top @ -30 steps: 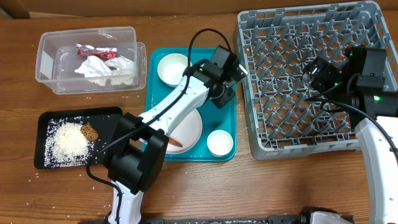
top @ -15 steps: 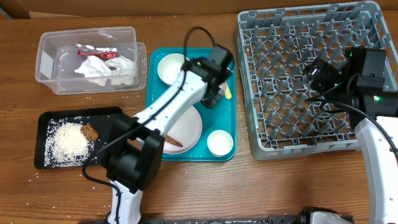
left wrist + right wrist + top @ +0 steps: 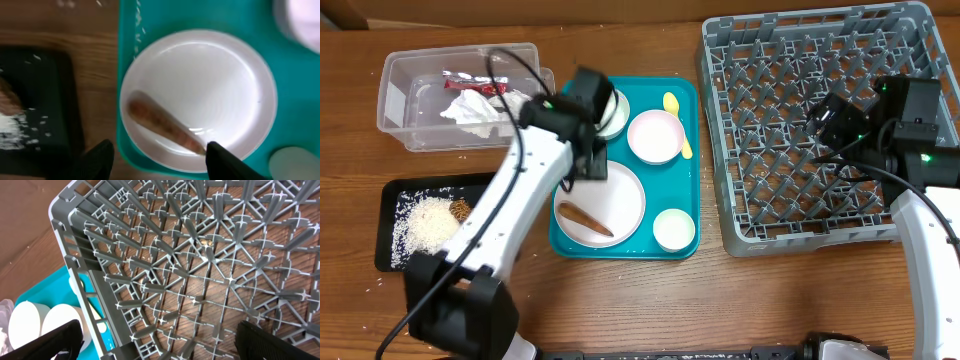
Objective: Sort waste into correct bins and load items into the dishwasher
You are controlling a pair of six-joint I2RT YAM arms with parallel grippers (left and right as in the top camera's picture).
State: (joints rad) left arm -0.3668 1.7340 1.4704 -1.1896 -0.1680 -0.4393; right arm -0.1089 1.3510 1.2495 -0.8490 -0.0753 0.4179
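The left gripper's (image 3: 160,152) black fingers (image 3: 100,161) run off the bottom edge of the left wrist view. To their right a small round white cup (image 3: 292,162) is blurred and cropped. Ahead and to the right, a pale pink round bowl (image 3: 300,20) is cut off at the corner. Overhead, the left arm (image 3: 520,190) hides part of a white round bowl (image 3: 614,108) behind the gripper.

Far left of table (image 3: 650,300): tub (image 3: 415,105), napkin (image 3: 475,110) and wrapper (image 3: 470,83) inside, wrapper behind napkin.
Near left, before tub: shallow tray (image 3: 395,200), rice (image 3: 430,228) in it, small food piece (image 3: 463,210) at right edge of rice.
Centre: serving tray (image 3: 686,185).
- Plate (image 3: 620,195) in near-left corner, long food piece (image 3: 585,219) on its near-left part.
- First bowl (image 3: 655,136) behind plate; second bowl (image 3: 613,110) left of it, part hidden by arm.
- Spoon (image 3: 674,106) just right of first bowl.
- Cup (image 3: 673,229) in near-right corner.

Right of serving tray: dish rack (image 3: 780,90).
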